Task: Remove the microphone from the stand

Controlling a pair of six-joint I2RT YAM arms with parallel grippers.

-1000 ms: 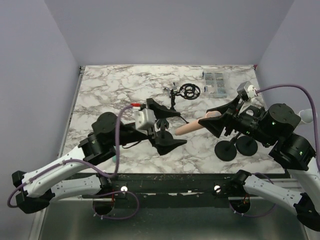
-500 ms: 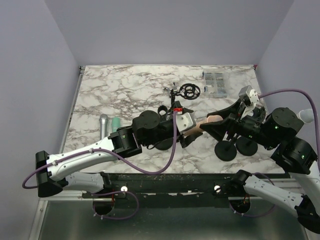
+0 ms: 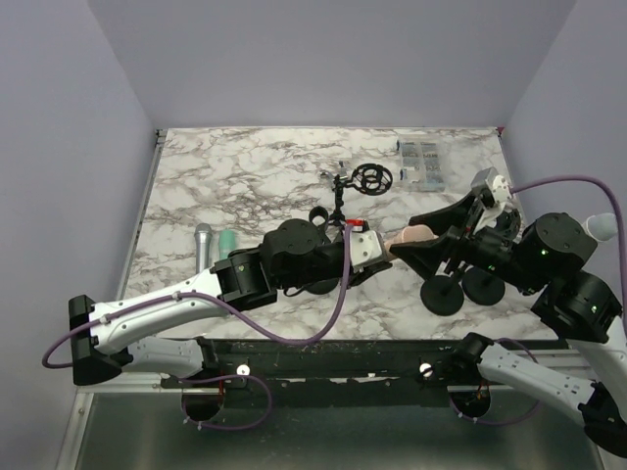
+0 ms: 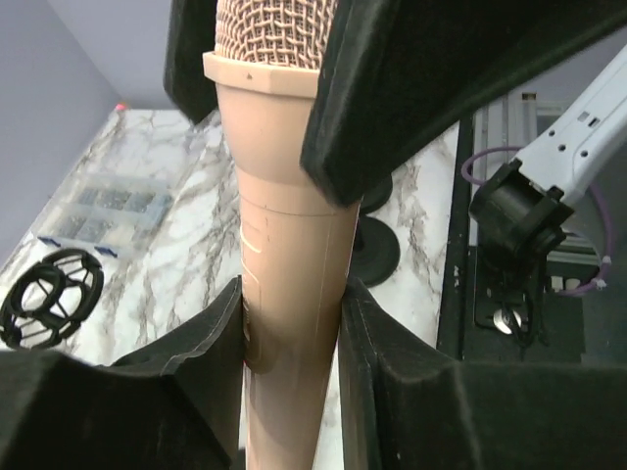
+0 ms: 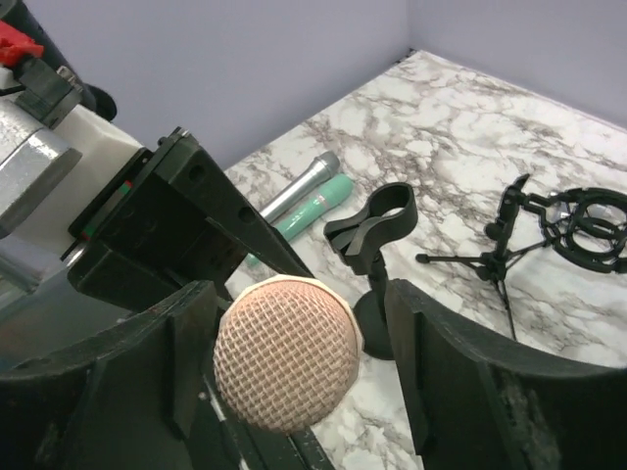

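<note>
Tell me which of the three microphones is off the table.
The peach microphone: the left gripper clamps its body, its head sits inside the right gripper. The silver microphone and green microphone lie on the table.

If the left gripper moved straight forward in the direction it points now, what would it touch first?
Most likely the right gripper. The left gripper has its jaws clamped on the microphone body, and straight ahead along it the right gripper's jaws flank the mesh head. Depth is hard to judge.
</note>
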